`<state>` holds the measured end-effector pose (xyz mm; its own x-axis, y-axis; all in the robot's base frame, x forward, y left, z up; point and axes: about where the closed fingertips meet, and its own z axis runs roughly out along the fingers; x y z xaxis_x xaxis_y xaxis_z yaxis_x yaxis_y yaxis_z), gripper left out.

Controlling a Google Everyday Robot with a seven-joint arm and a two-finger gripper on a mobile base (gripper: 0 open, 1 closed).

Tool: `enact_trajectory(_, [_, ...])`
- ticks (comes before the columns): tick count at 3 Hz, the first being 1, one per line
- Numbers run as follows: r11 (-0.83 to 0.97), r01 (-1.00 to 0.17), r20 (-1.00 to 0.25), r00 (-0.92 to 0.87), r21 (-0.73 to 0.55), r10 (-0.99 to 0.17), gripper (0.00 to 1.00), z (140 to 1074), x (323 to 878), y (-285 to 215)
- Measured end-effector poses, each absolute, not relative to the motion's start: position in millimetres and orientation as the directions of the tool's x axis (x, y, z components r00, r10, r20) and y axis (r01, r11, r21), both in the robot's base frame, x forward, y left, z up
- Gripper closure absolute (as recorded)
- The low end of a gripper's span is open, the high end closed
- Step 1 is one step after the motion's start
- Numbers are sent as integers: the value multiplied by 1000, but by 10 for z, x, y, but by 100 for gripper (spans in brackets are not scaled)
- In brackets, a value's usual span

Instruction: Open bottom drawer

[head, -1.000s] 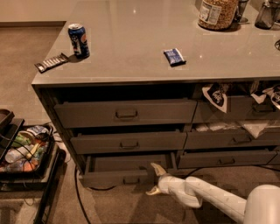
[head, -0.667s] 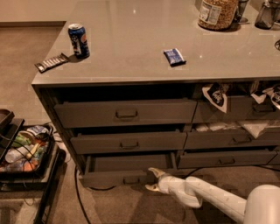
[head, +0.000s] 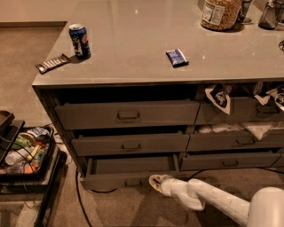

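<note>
The bottom drawer is the lowest one in the left column of the grey cabinet. It stands pulled out some way, so its flat dark inside shows behind the slim front panel. A small rectangular pull handle sits at the panel's centre. My gripper is at the end of the white arm that comes in from the lower right. It is low over the carpet, against the right end of the drawer's front panel, just right of the handle.
Two taller drawers sit above, slightly ajar. Right-column drawers hold white packets. On the counter are a blue can, a dark bar, a blue packet and a jar. A black cart of items stands left.
My gripper has closed, almost without moving from its place at the bottom drawer's front. The drawer looks the same distance out.
</note>
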<state>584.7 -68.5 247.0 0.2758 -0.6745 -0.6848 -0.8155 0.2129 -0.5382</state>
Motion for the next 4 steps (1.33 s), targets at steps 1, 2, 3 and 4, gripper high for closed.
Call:
enact_trajectory(1, [200, -810, -676, 293, -551, -676, 100, 2446, 5999, -697])
enact_trajectory(2, [185, -802, -665, 315, -568, -677, 100, 2409, 6247, -687])
enact_trajectory(3, [176, -796, -657, 327, -579, -680, 100, 2371, 6451, -674])
enact_trajectory(4, [186, -775, -639, 332, -604, -694, 100, 2376, 6602, -701])
